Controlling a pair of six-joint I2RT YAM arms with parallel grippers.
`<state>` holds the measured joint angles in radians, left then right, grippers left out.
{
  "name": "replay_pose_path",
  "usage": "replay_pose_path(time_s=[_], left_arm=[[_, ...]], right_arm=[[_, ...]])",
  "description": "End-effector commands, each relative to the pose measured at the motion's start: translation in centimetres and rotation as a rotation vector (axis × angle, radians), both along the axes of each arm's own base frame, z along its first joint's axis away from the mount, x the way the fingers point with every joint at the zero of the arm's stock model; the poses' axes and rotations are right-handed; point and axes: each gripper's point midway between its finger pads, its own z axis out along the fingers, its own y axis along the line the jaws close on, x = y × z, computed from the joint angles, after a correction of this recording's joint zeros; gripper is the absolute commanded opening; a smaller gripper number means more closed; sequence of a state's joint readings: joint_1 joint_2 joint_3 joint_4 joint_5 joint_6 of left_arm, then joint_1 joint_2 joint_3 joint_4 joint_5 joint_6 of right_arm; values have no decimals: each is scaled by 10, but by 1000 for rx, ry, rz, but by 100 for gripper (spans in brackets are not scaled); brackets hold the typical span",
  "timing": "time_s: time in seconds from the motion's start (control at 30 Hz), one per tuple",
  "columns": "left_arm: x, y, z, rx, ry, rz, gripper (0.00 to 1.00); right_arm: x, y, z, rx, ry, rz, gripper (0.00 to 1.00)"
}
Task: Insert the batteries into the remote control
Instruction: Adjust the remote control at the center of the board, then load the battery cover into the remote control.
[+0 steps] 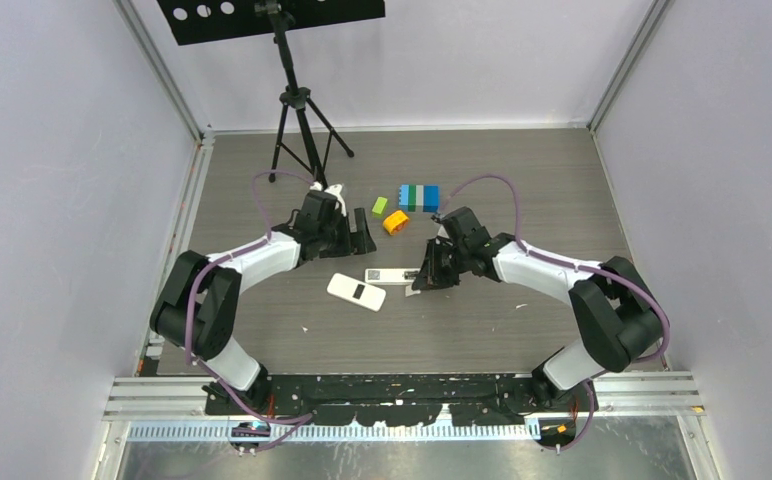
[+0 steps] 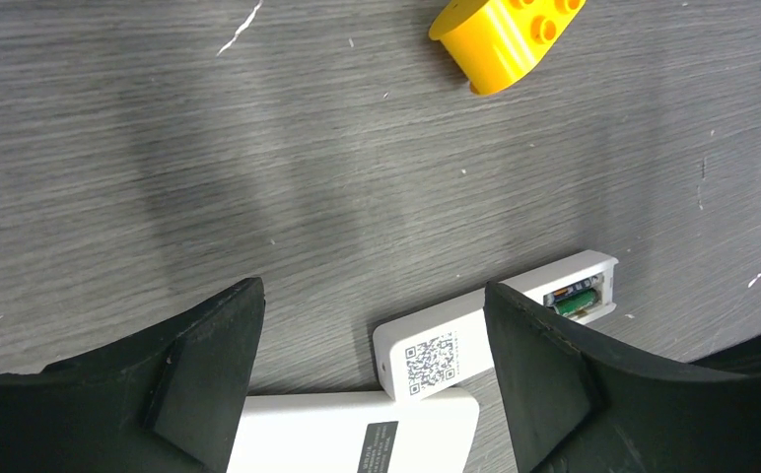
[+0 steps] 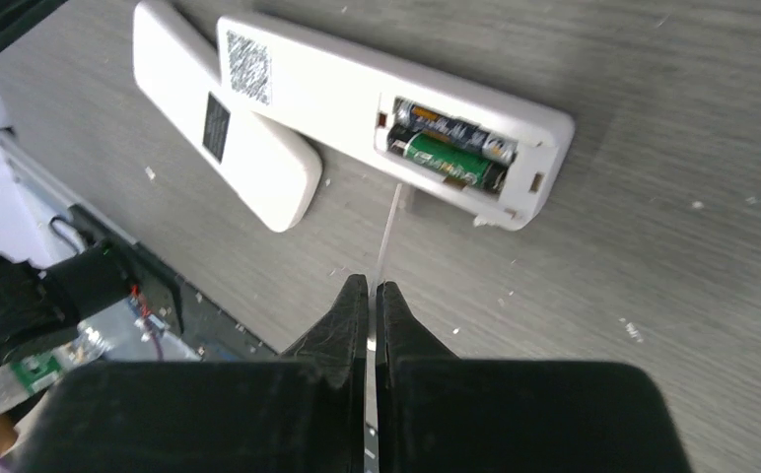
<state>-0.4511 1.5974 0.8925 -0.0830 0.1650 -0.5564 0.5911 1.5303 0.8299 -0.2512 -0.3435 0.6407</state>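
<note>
A white remote [image 3: 317, 84] lies face down with its battery compartment open. Two slim batteries [image 3: 450, 148], one green and one dark, lie side by side in it. They also show in the left wrist view [image 2: 572, 299]. A second white remote [image 3: 219, 128] lies against it. My right gripper [image 3: 372, 291] is shut on a thin white cover [image 3: 388, 227], held edge-on just short of the open compartment. My left gripper [image 2: 374, 296] is open and empty above the remotes' other ends [image 2: 436, 355]. In the top view the open remote [image 1: 387, 274] lies between both grippers.
An orange block [image 1: 395, 222], a green block [image 1: 379, 206] and a blue block stack [image 1: 419, 197] stand behind the remotes. The orange block also shows in the left wrist view [image 2: 505, 39]. A black tripod [image 1: 297, 110] stands at the back left.
</note>
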Motion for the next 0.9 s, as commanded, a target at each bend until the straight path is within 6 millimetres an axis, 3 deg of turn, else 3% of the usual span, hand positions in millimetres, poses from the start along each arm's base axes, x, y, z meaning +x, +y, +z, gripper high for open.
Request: replay_pose_path(time_s=[0.0, 0.17, 0.3, 0.47, 0.87], left_arm=[[-2, 7, 1, 13, -14, 12, 84], [-10, 2, -3, -25, 21, 6, 78], [-14, -7, -10, -69, 67, -5, 57], [-22, -15, -15, -120, 121, -17, 45], [-34, -12, -21, -117, 190, 6, 45]], right_arm=[[-7, 8, 35, 169, -18, 74, 0], [10, -1, 60, 288, -29, 40, 0], [27, -8, 56, 296, -12, -1, 0], [39, -6, 47, 306, 1, -11, 0], [47, 4, 28, 356, 33, -15, 0]])
